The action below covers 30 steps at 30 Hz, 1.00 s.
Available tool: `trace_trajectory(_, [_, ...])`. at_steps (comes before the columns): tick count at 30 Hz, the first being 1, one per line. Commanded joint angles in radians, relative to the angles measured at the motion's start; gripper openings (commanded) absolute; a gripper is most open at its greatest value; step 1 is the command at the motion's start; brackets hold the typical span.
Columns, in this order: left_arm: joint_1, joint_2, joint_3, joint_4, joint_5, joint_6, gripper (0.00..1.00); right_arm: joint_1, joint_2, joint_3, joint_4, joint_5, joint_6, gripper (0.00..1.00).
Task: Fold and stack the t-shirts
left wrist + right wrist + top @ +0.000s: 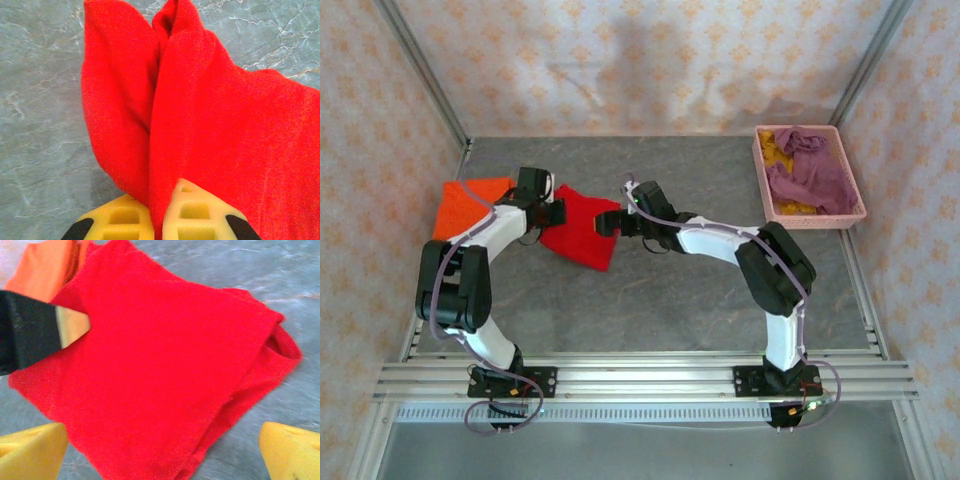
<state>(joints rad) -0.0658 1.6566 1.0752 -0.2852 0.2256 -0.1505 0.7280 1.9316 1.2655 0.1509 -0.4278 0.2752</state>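
A bright red t-shirt [582, 232] lies partly folded on the grey table, left of centre. My left gripper [556, 212] is at its left edge, and in the left wrist view its yellow fingers [200, 215] are shut on a pinched ridge of the red cloth [210, 125]. My right gripper [612, 224] hovers at the shirt's right side, open, with the red t-shirt [160, 375] spread flat between its fingers [292, 450] and nothing held. An orange t-shirt [465, 205] lies folded at the far left, its corner [42, 270] beside the red one.
A pink basket [815, 222] stands at the back right, holding a crumpled mauve-purple t-shirt [810, 170] over a mustard yellow t-shirt [778, 148]. Patterned walls close in the back and both sides. The arm bases sit on a rail at the near edge.
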Motion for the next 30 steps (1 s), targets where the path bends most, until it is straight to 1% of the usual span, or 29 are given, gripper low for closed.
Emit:
trace_trajectory(1, [-0.006,-0.071,-0.006,-0.027,-0.071,0.061,0.00,0.021,-0.033,0.009,0.094,-0.056,-0.076,0.99])
trace_trajectory(6, [-0.006,-0.127,-0.029,-0.027,-0.121,0.089,0.00,0.039,-0.024,0.009,0.140,-0.081,-0.088,0.99])
trace_trajectory(14, [-0.005,-0.179,-0.055,-0.038,-0.191,0.144,0.00,0.052,-0.039,0.008,0.153,-0.116,-0.134,0.99])
trace_trajectory(20, [0.019,-0.235,-0.053,-0.052,-0.264,0.202,0.00,0.069,-0.053,-0.025,0.247,-0.157,-0.176,1.00])
trace_trajectory(23, [0.036,-0.250,-0.047,-0.053,-0.273,0.239,0.00,0.083,-0.068,-0.038,0.272,-0.152,-0.213,1.00])
trace_trajectory(30, [0.089,-0.263,0.000,-0.105,-0.279,0.272,0.00,0.083,-0.054,-0.019,0.283,-0.162,-0.216,1.00])
